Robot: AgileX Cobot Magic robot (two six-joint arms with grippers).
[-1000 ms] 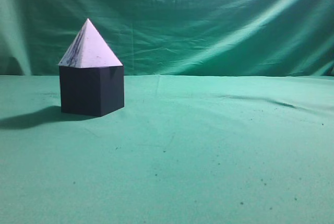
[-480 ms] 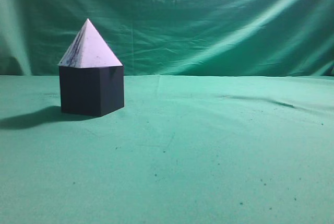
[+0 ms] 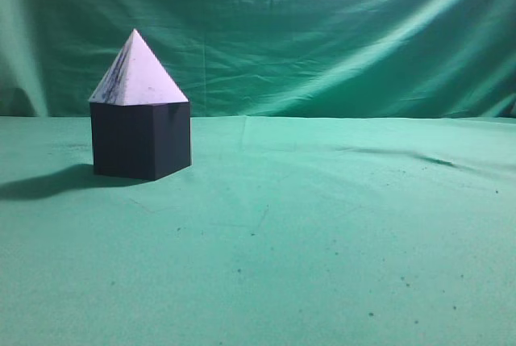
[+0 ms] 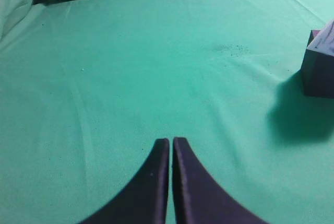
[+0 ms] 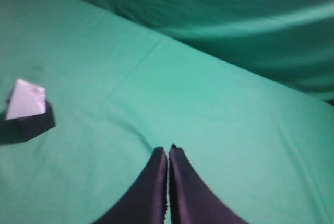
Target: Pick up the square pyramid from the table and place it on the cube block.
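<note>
Left gripper (image 4: 171,141): fingers are pressed together, nothing is held, well apart from the stack.
Right gripper (image 5: 167,151): fingers are closed together, nothing is held.
Square pyramid (image 3: 137,72): seated upright on the cube block (image 3: 139,139).
Table (image 3: 322,233): the cube is borne at left.

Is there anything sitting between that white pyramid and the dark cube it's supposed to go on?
Nothing visible does. The square pyramid already rests directly on the cube block, base against its top. Only bare green table surrounds the stack, and both grippers, left and right, hang shut and apart from it.
</note>
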